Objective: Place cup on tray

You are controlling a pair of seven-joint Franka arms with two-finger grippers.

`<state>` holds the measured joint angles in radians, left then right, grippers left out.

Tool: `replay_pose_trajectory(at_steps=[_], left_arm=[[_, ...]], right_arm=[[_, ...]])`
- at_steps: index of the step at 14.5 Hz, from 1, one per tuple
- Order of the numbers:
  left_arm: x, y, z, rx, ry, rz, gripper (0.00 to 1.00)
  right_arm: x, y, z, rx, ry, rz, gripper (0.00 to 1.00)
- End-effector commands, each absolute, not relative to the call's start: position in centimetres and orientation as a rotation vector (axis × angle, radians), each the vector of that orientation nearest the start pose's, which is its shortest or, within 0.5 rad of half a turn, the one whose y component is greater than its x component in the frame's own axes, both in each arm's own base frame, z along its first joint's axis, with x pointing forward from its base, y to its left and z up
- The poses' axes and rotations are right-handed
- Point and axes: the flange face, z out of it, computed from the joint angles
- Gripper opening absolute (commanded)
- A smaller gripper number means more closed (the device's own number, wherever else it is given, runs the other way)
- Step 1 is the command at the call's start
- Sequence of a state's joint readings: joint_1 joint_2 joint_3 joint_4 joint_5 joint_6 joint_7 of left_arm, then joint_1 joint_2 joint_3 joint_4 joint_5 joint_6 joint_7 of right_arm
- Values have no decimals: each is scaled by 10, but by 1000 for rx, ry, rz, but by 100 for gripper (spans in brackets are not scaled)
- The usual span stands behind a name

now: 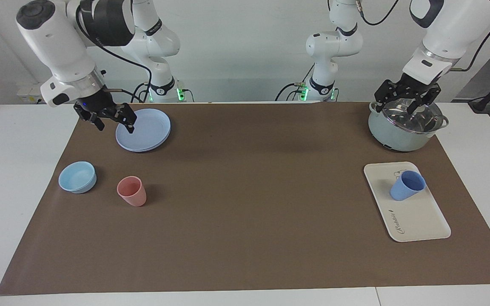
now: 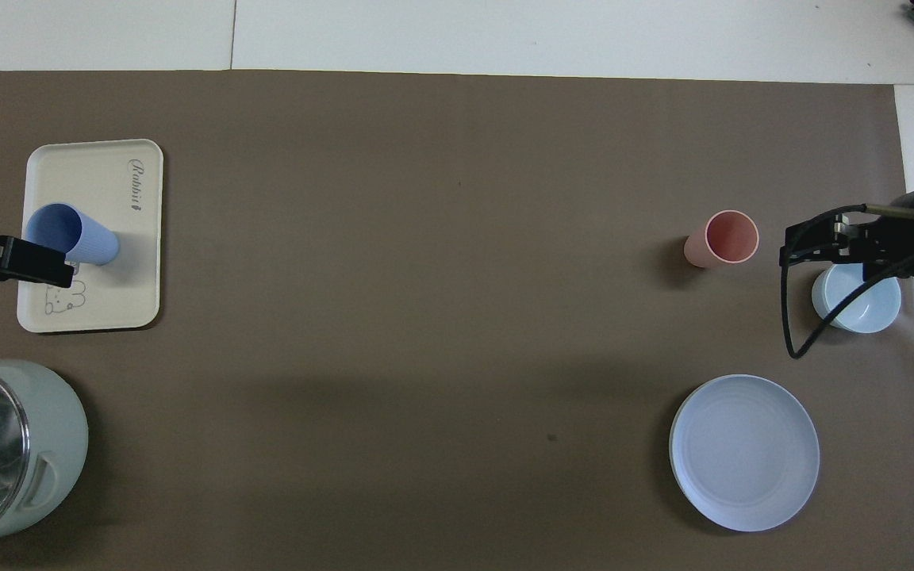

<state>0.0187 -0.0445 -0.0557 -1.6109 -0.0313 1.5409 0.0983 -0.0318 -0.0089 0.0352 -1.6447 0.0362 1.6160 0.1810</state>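
Blue cup (image 1: 407, 185) upright on tray (image 1: 419, 221), at tray end nearer robots, by bear drawing. Tray on brown mat at left arm's end of counter (image 1: 245, 238).

Left claw (image 1: 405, 95) raised near tray, fingers spread, holding nothing.

Right claw (image 1: 109, 119) raised over pink cup, fingers spread, empty.

Pink cup (image 1: 132, 191) and light-blue bowl (image 1: 77, 177) side by side at right arm's end, farther from robots than plate.

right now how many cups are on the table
2. The blue cup stands on the tray at the left arm's end; the pink cup stands on the mat beside the bowl at the right arm's end. None looks hidden.
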Motion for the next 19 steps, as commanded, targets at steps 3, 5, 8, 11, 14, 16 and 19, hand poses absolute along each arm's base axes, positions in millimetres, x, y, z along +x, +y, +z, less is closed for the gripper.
replay_pose_trajectory(at_steps=[3, 5, 8, 11, 14, 16, 19], left_arm=[[533, -23, 627, -3174, 190, 23, 100], [533, -23, 627, -3174, 190, 23, 100], [533, -23, 627, -3174, 190, 23, 100], [533, -23, 627, -3174, 190, 23, 100], [532, -23, 627, -3174, 190, 25, 100], [533, -23, 627, -3174, 190, 23, 100], [533, -23, 627, -3174, 190, 23, 100]], right_arm=[[538, 23, 622, -3150, 170, 95, 99], [532, 25, 614, -3153, 151, 107, 99], [537, 22, 615, -3151, 70, 50, 99], [537, 17, 616, -3151, 73, 55, 99], [536, 17, 616, -3151, 80, 65, 99], [535, 18, 616, -3151, 80, 65, 99], [535, 18, 616, -3151, 80, 67, 99]])
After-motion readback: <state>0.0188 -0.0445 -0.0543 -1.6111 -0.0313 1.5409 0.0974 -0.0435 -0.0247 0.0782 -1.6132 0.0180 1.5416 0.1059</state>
